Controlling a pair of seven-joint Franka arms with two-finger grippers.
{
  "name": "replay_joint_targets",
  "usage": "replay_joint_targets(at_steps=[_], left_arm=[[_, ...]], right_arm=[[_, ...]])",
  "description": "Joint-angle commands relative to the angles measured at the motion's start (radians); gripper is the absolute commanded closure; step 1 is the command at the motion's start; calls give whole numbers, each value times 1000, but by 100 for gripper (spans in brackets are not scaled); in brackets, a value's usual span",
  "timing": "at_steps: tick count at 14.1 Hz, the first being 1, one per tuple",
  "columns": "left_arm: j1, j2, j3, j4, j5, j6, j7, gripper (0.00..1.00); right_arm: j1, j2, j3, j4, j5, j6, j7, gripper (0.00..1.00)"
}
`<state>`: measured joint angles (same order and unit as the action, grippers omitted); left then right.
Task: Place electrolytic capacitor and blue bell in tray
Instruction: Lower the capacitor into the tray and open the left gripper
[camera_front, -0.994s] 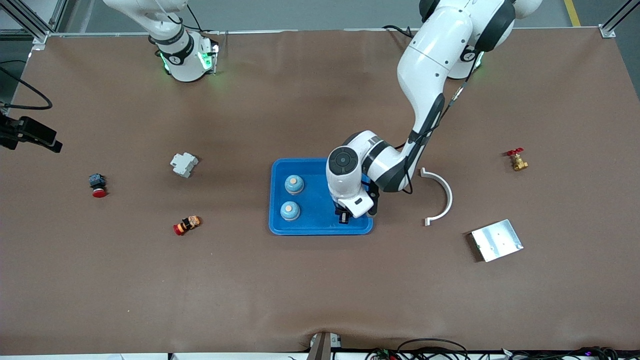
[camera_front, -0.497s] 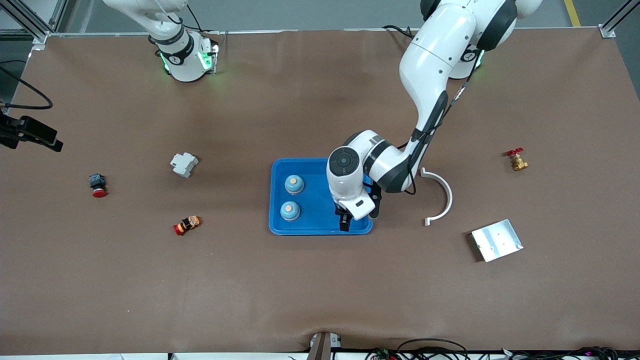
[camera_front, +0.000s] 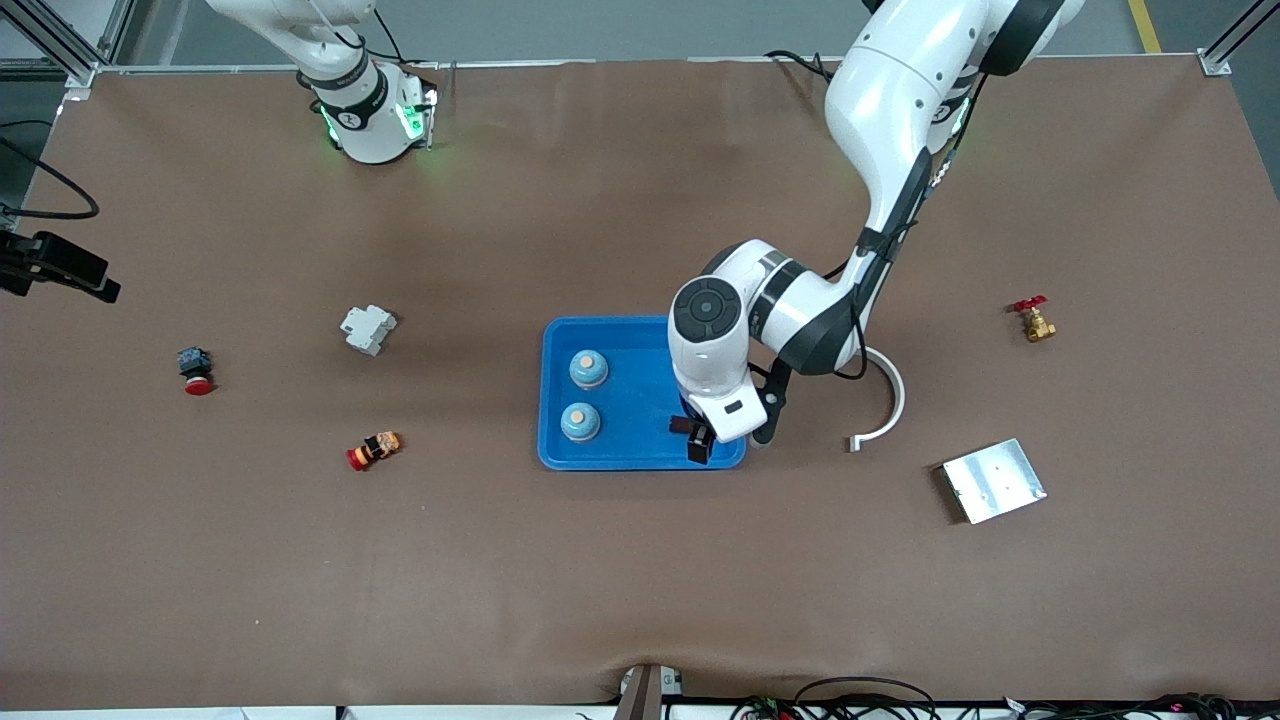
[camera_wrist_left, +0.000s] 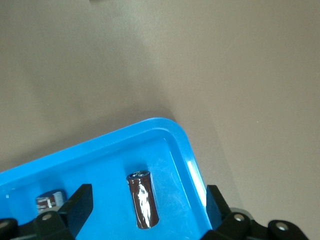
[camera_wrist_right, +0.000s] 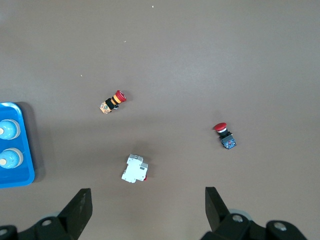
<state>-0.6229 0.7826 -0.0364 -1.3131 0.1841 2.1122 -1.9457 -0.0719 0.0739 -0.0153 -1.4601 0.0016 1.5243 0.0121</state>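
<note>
The table (camera_front: 640, 580) carries the blue tray (camera_front: 640, 335) at its middle. The left end effector (camera_front: 694, 437) hangs over the tray's corner nearest the front camera toward the left arm's end, fingers apart and empty. The right end effector (camera_wrist_right: 145, 212) waits high above the table, fingers apart. Two blue bells (camera_front: 588, 369) sit in the tray. An electrolytic capacitor (camera_wrist_left: 144, 206) lies in that corner, a second capacitor (camera_wrist_left: 50, 199) nearby.

Bright, even overhead light, soft shadows under the arms, white glare on the tray (camera_wrist_left: 192, 172) rim.
</note>
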Motion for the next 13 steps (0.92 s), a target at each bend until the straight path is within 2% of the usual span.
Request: replay_joint_targets(at_steps=[1,4,9,13], left_arm=[[8,-35,-10,-20,3,-35,91,0],[57,-82,-20,-25,-159,-40,369,0],[58,-112,-16,-23,-146,-61,653,0],[83,-118,-5,-23,-140,-64,1009,0]], right_arm=[[-15,-5,11,0,0,-6,-12,0],[-17,-5,11,-2,0,-7,-12,0],[-20,-5,11,-2,0,-7,-12,0],[-19,-5,11,-2,0,-7,-12,0]])
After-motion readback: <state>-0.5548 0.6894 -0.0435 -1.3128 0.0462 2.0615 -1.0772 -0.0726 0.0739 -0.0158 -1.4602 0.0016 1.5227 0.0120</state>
